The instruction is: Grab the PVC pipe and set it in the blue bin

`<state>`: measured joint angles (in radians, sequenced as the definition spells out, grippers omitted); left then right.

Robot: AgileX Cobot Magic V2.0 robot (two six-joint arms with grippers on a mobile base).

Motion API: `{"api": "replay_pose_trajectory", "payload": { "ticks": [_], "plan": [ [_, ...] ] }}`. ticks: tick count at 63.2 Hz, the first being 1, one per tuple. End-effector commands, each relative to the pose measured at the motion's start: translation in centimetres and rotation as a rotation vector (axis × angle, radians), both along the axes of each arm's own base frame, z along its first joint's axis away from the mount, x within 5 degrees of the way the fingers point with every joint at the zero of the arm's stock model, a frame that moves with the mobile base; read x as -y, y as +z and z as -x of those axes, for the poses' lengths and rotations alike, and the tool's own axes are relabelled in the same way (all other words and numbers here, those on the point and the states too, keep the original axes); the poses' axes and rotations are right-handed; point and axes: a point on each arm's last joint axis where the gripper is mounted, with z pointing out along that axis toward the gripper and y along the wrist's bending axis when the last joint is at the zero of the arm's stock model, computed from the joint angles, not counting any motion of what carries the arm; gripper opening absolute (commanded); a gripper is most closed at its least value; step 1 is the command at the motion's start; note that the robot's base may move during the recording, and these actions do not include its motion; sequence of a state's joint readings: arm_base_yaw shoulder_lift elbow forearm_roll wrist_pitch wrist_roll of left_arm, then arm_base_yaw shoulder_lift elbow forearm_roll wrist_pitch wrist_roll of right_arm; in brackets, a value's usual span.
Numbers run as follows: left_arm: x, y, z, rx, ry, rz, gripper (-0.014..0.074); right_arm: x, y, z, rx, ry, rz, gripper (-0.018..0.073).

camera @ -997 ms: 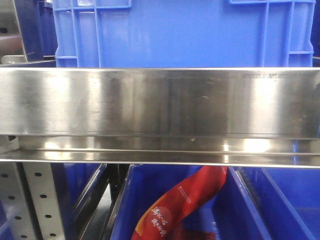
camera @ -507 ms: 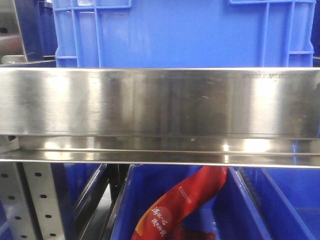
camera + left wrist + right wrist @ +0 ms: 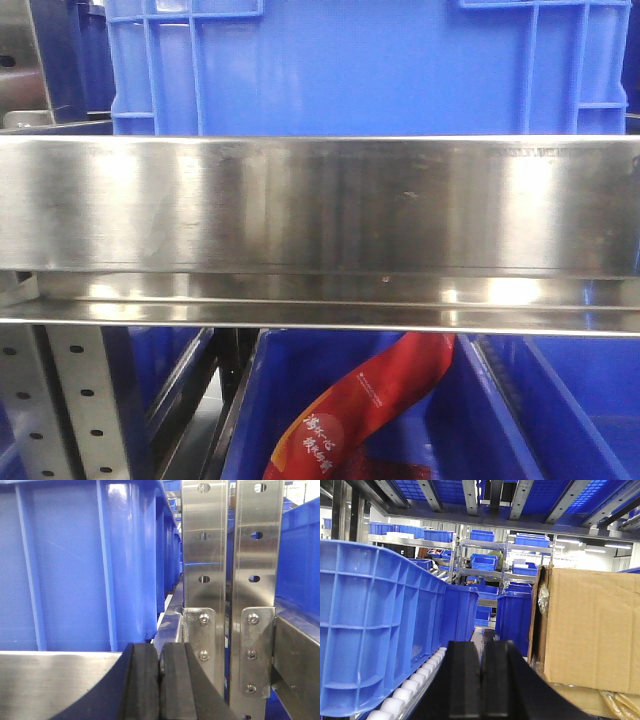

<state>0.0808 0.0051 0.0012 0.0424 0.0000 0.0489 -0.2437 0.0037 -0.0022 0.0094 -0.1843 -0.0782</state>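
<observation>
Front-facing view: steel shelf rail [image 3: 320, 205] hides much; left claw [image 3: 160, 680] and right claw [image 3: 481, 680] clenched empty.

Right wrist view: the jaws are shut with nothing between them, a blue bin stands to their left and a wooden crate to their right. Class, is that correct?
One detail is wrong. To the right of the right gripper stands a cardboard box, not a wooden crate, as the right wrist view shows. The rest holds: the jaws are shut with nothing between them, and a blue bin stands to their left.

Small white and yellow print on the red package [image 3: 365, 405], too blurred to read.
</observation>
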Motion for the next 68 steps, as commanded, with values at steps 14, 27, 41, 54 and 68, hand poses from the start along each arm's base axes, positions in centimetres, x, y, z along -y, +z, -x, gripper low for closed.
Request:
{"api": "replay_pose_trajectory", "payload": {
  "ticks": [14, 27, 41, 54, 68],
  "plan": [
    [-0.01, 0.24, 0.07, 0.025, 0.003, 0.009, -0.0111, 0.01, 0.18, 0.1, 0.029, -0.005, 0.003, -0.0169],
    [-0.01, 0.24, 0.07, 0.025, 0.003, 0.009, -0.0111, 0.01, 0.18, 0.1, 0.029, -0.005, 0.003, -0.0169],
    [-0.01, 0.24, 0.07, 0.025, 0.003, 0.009, -0.0111, 0.01, 0.18, 0.1, 0.029, -0.005, 0.003, -0.0169],
    [-0.01, 0.24, 0.07, 0.025, 0.003, 0.009, -0.0111, 0.01, 0.18, 0.1, 0.029, -0.005, 0.003, -0.0169],
    [-0.01, 0.24, 0.07, 0.025, 0.003, 0.009, -0.0111, 0.01, 0.18, 0.1, 0.029, -0.005, 0.003, -0.0169]
  ]
}}
